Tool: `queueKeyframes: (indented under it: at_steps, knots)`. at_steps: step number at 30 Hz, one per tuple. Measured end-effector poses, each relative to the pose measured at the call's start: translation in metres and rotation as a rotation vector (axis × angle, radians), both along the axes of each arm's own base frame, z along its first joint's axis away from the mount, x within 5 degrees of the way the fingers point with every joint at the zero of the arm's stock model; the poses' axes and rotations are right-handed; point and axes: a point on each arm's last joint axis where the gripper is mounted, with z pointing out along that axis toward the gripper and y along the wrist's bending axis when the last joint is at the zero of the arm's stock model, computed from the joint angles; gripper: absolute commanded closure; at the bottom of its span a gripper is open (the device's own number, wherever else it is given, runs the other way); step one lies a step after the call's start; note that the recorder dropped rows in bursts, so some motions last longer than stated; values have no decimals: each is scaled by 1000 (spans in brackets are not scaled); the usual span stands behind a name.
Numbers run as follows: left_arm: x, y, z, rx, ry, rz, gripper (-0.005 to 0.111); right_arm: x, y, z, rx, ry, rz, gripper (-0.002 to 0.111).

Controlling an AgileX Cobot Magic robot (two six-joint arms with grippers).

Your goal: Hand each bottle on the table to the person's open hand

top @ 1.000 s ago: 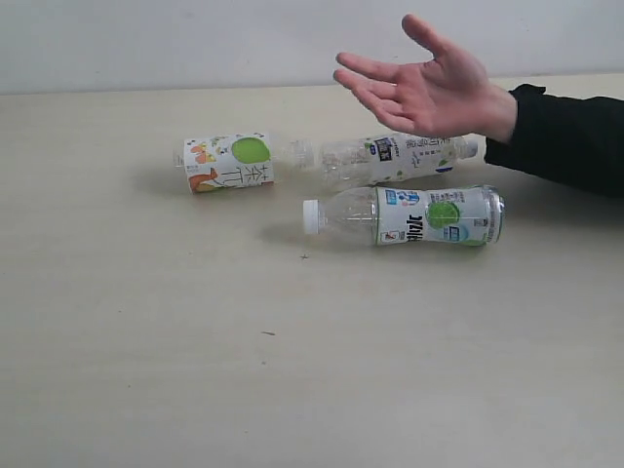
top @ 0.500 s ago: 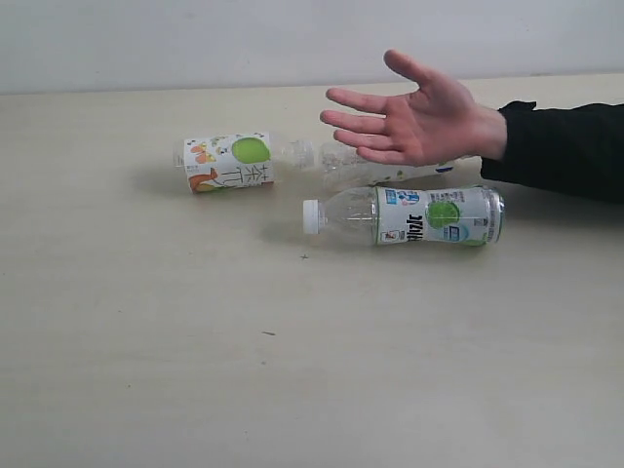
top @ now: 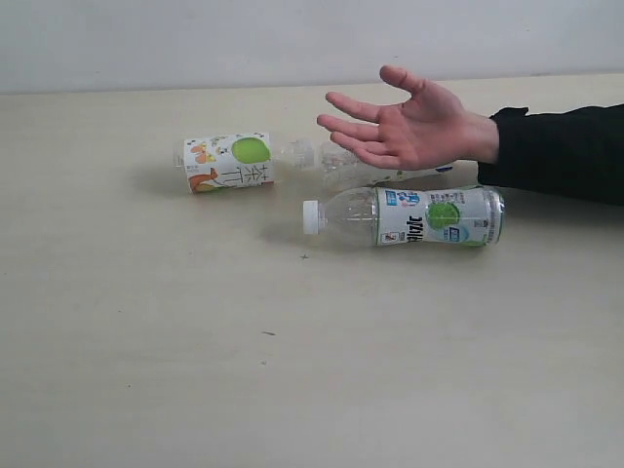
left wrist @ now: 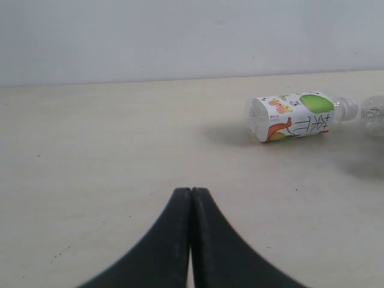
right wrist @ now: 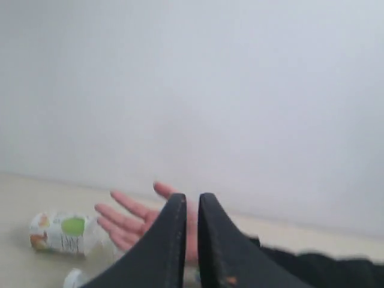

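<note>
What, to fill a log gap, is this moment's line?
bottles: three lying on table | hand: open, empty | left tool: shut | right tool: part open

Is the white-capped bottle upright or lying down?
Lying down. The white-capped bottle rests lengthwise on the table, cap pointing sideways.

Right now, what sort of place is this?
Probably a staged test or demo bench rather than a home: a plain cream table against a blank white wall, three drink bottles lying on their sides, and a person's open hand held out near them.
</note>
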Motion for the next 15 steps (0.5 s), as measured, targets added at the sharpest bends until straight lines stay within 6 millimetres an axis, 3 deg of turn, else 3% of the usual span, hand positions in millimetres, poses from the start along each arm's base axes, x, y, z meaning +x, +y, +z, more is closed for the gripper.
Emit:
queueKeyframes:
  at_steps: [3, 6, 9, 14, 15]
  knots:
    - [0, 0, 0, 0, 0, 0, 104, -5, 7, 14, 22, -155, 82, 98]
    - [0, 0, 0, 0, 0, 0, 104, -8, 10, 20, 95, -199, 137, 100]
    - [0, 0, 0, 0, 0, 0, 104, 5, 12, 22, 95, -65, 104, 101]
    - [0, 0, 0, 0, 0, 0, 104, 40, 21, 25, -53, 273, 8, 101]
    - [0, 0, 0, 0, 0, 0, 104, 55, 29, 29, -122, 397, 9, 101]
